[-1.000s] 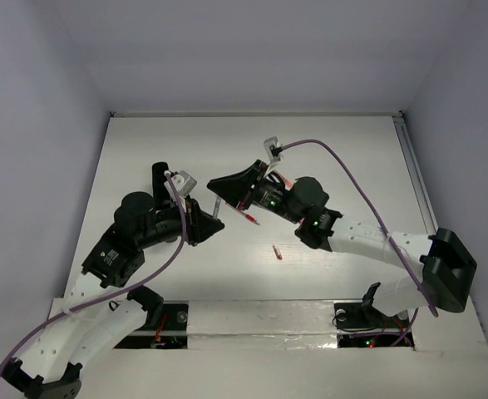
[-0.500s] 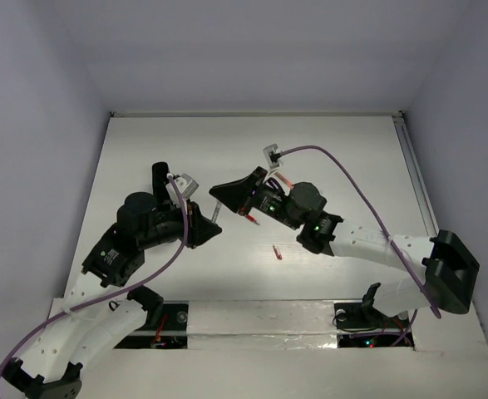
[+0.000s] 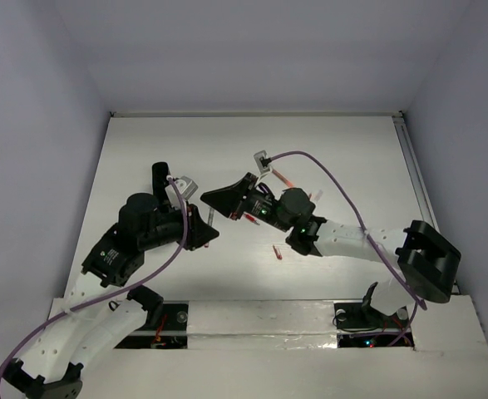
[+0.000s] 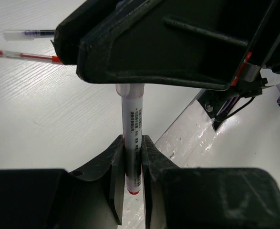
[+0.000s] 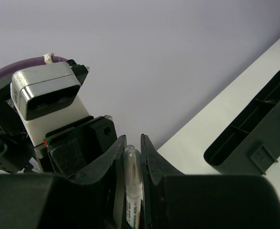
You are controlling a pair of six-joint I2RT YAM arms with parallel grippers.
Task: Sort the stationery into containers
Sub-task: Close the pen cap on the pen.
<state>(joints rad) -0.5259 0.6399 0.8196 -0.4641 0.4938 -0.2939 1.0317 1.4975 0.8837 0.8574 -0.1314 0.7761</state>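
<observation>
Overhead: bent inward from left and right above the white counter (image 3: 352, 150), tips close together near its middle.
Left gripper (image 4: 132, 143): closed on the white-barrelled pen (image 4: 132, 119), clamped low on the barrel with a finger pressed to each side and the red end poking out just past the grip.
Right gripper (image 5: 132, 143): closed on the same pen at its opposite end, with the clear rounded tip showing between the fingers in the right wrist view.
Pen position: off the counter, spanning the short gap between the two grippers and held at both ends; small black lettering printed along the barrel.
Black box (image 5: 254, 124): at the right edge of the right wrist view, on the counter — open side toward the camera, inner partitions showing, well apart from the held pen.
Loose pens: dark pen (image 4: 30, 33) and red-and-white pen (image 4: 27, 56), flat on the counter at the upper left of the left wrist view, nearly parallel, one just beside the other, well away from both grippers.
Small red piece (image 3: 277, 253): alone on the bare counter in the overhead view, just to the near side of the right arm's wrist, touching nothing.
Purple cable (image 3: 343, 179): looped up from the right wrist camera and back along the arm.
Backdrop: plain pale walls on three sides of the counter.
</observation>
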